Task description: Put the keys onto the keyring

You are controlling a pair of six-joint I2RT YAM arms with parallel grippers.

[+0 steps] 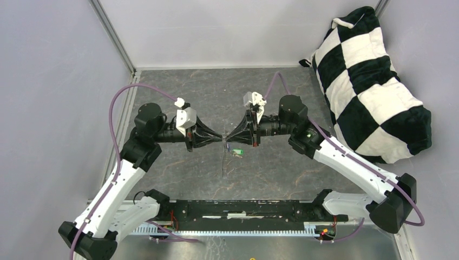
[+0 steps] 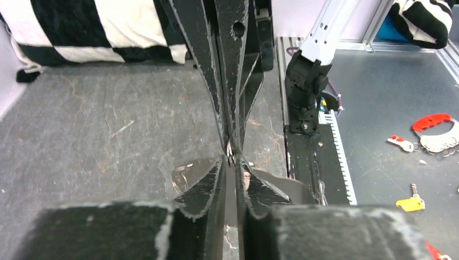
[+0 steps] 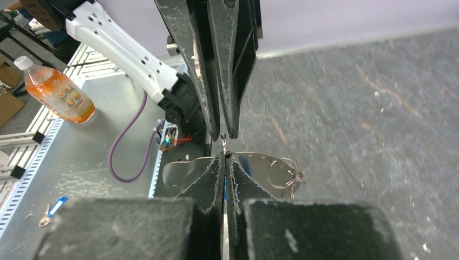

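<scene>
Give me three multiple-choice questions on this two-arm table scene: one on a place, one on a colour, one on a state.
1. Where does the black-and-white checked fabric cushion lie?
A. along the right side of the grey stone-look table
B. at the near left corner
C. between the arm bases

2. What colour is the plastic head of the small silver metal key just below the hands?
A. red
B. green
C. yellow

3. How do the left hand and right hand stand?
A. both wide open
B. both shut, tips meeting
C. one open, one shut

Answers: 1 A, the top view shows it by the right wall. 2 B, the top view shows green. 3 B, each wrist view shows fingers pressed together.
</scene>
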